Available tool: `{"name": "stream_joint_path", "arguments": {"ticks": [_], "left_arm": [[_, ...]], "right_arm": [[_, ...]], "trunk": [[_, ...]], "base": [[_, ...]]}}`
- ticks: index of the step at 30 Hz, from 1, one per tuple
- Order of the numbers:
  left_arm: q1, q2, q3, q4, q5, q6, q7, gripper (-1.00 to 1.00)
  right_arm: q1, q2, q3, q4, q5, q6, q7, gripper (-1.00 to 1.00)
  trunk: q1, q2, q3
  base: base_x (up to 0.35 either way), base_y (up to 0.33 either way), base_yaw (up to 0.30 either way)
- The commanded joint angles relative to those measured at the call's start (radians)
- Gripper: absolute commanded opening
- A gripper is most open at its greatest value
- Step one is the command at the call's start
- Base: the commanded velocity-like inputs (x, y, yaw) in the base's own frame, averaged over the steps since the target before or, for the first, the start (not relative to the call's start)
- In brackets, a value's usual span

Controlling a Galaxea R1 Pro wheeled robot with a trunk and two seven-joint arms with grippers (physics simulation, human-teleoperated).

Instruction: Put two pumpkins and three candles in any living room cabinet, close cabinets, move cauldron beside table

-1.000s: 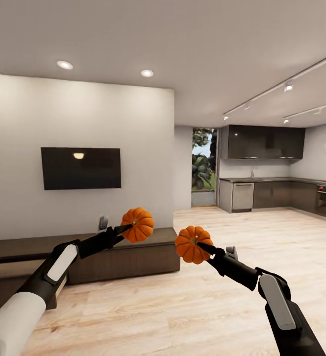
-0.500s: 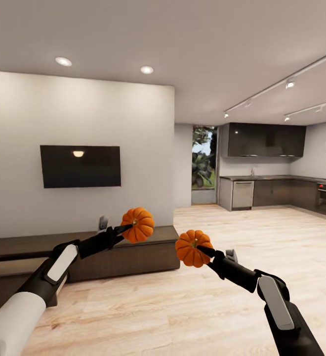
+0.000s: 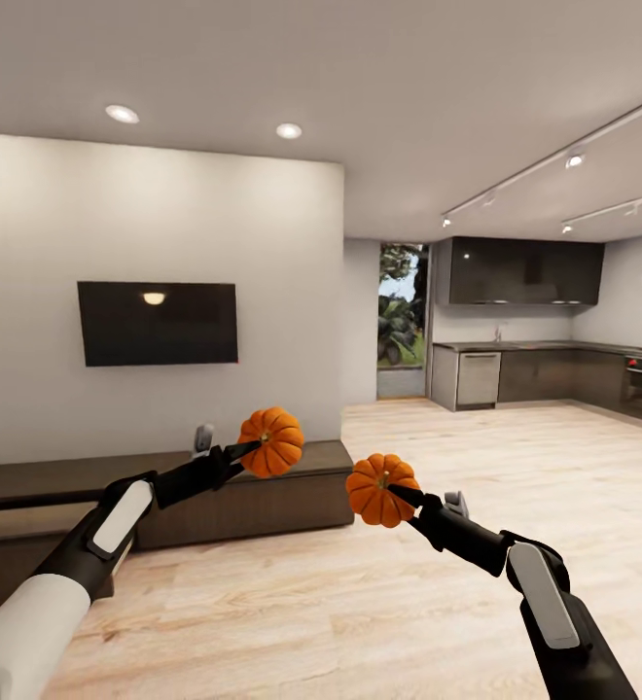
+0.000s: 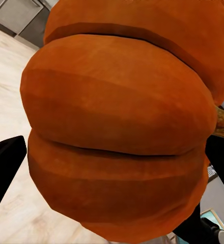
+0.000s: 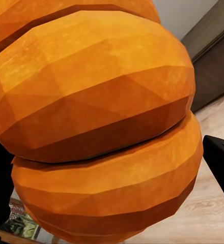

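Both jaws clamped on pumpkins, left pumpkin (image 3: 271,441), right pumpkin (image 3: 382,490); low cabinet's left drawer already open, so no need to open one.

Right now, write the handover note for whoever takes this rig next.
Left gripper: shut on one bright orange ribbed pumpkin, held up in front of the long low dark brown cabinet.
Right gripper: shut on the other orange ribbed pumpkin, held over the light wood floor.
Done: both pumpkins picked up.
Left: the low cabinet's left drawer is already open, so put both pumpkins in, then fetch the candles, close up, and place the cauldron by a table.
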Motion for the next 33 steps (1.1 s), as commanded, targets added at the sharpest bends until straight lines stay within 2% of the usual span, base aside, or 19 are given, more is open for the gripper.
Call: {"name": "stream_joint_path", "arguments": {"ticks": [1,33], "left_arm": [[-0.001,0.001,-0.002,0.000,0.009,0.006,0.001,-1.00],[-0.001,0.001,-0.002,0.000,0.009,0.006,0.001,-1.00]], "right_arm": [[-0.001,0.000,-0.002,0.000,0.006,0.005,0.009,-1.00],[-0.001,0.000,-0.001,0.008,0.007,0.005,0.009,-1.00]], "trunk": [[0.000,-0.001,-0.002],[0.000,-0.001,-0.030]], "base": [[0.000,0.000,0.000],[0.000,0.000,0.000]]}}
